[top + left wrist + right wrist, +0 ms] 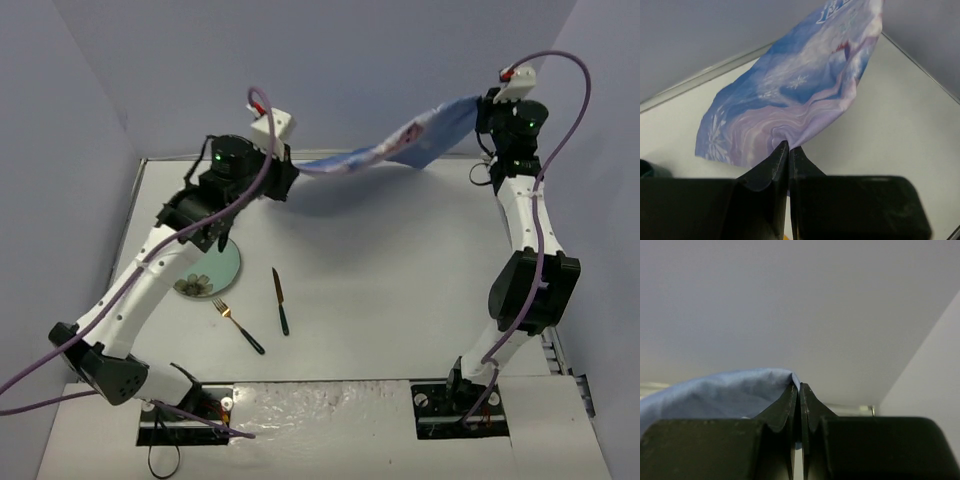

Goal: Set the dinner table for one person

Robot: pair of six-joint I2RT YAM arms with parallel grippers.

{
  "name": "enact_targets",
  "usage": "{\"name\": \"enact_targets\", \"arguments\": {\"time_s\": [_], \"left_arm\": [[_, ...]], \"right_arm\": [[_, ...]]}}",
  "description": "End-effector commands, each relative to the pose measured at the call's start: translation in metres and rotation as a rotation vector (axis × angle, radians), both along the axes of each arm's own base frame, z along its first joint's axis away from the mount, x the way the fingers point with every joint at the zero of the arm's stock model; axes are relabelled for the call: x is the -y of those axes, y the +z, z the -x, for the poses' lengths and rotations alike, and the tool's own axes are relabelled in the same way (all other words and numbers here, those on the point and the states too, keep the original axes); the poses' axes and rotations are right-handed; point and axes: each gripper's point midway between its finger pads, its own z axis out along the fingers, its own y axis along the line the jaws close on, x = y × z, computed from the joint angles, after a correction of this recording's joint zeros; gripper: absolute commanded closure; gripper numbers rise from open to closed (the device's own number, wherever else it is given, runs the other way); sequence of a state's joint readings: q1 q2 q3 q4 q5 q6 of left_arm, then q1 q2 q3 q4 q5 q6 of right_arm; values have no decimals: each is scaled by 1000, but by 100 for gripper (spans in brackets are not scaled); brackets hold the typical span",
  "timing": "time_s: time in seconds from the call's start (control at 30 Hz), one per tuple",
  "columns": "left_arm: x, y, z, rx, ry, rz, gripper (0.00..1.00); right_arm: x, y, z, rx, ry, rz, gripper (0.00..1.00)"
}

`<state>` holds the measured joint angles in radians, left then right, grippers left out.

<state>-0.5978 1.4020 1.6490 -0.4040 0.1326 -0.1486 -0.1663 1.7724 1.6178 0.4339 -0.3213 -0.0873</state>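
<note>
The left hand (788, 148) and right hand (800, 386) each pinch 1 end of a blue printed cloth (430, 135), held stretched in the air above the white worktop's (400, 280) far side. A plate (222, 268), fork (238, 325) and knife (281, 300) lie on its left half.

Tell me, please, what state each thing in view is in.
cloth: lifted off the table, slung between both grippers.
left gripper: shut on the cloth.
right gripper: shut on the cloth.
plate: flat on the table, partly hidden.
fork: lying flat near the plate.
knife: lying flat, right of the fork.
</note>
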Motion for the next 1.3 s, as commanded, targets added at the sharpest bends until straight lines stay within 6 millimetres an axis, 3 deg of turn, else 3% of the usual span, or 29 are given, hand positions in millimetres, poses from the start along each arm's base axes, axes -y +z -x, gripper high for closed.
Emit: {"name": "enact_targets", "arguments": {"time_s": [0.0, 0.1, 0.2, 0.4, 0.63, 0.73, 0.77, 0.9, 1.0, 1.1, 1.2, 1.27], "left_arm": [[76, -84, 21, -92, -146, -67, 100], [107, -140, 57, -183, -236, -148, 100], [119, -177, 86, -254, -295, -202, 100], [116, -214, 116, -370, -342, -232, 100], [118, -241, 141, -456, -380, -249, 100], [118, -245, 148, -473, -388, -249, 100], [118, -245, 151, -478, -396, -247, 99], [114, -238, 159, -463, -409, -250, 80], [112, -230, 164, -453, -421, -244, 59], [106, -221, 166, -435, -421, -248, 39], [99, -207, 156, -394, -365, -231, 27], [98, -204, 147, -381, -329, -229, 24]], "right_arm": [[30, -104, 4, -151, -87, 87, 100], [49, -172, 24, -286, -157, 73, 98], [64, -211, 46, -372, -237, 72, 98], [86, -229, 77, -439, -379, 37, 96], [100, -255, 102, -551, -482, 31, 90], [103, -254, 108, -568, -519, 17, 81], [104, -250, 110, -571, -530, 8, 73], [114, -228, 123, -577, -623, -13, 51], [120, -204, 135, -553, -694, -37, 47], [106, -182, 135, -503, -620, -75, 30], [87, -183, 134, -505, -556, -181, 18], [77, -192, 136, -524, -525, -237, 17]]}}
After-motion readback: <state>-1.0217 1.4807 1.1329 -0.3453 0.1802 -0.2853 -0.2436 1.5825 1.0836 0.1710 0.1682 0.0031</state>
